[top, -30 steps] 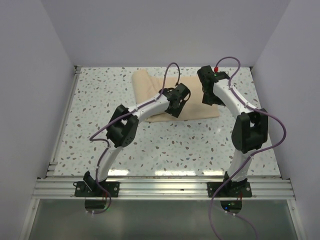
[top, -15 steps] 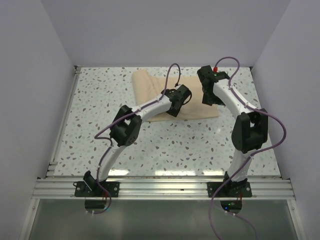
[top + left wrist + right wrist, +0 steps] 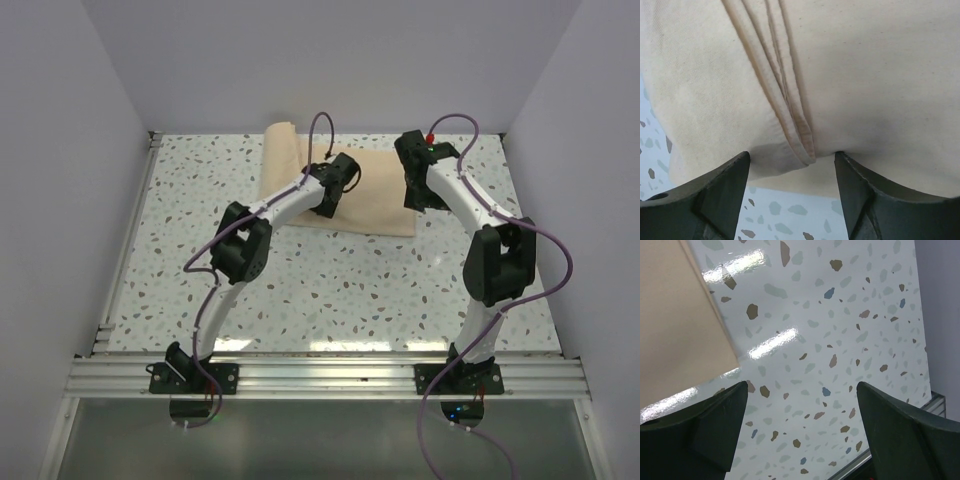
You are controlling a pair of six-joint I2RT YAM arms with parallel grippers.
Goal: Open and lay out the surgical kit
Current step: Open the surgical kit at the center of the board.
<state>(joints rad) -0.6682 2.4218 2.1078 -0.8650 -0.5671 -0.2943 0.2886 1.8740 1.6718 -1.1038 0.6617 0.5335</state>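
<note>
The cloth wrap (image 3: pixel 375 195) lies folded with no tray or instruments showing, so the unwrapping looks barely begun. The left gripper (image 3: pixel 790 157) is released, its jaws astride a layered fold. The right gripper (image 3: pixel 801 385) gapes over the bare table (image 3: pixel 840 315), with a wrap corner just beside it.

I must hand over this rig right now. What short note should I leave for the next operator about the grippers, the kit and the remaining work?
Left gripper: open, low over the cloth wrap, one finger on each side of a folded edge.
Right gripper: open, holding nothing, above bare table beside the wrap's corner.
Kit: the wrap lies folded at the far middle of the table; its contents are not visible.
Done: nothing unfolded yet.
Left: grip the fold, open the wrap, lay out what is inside.
</note>
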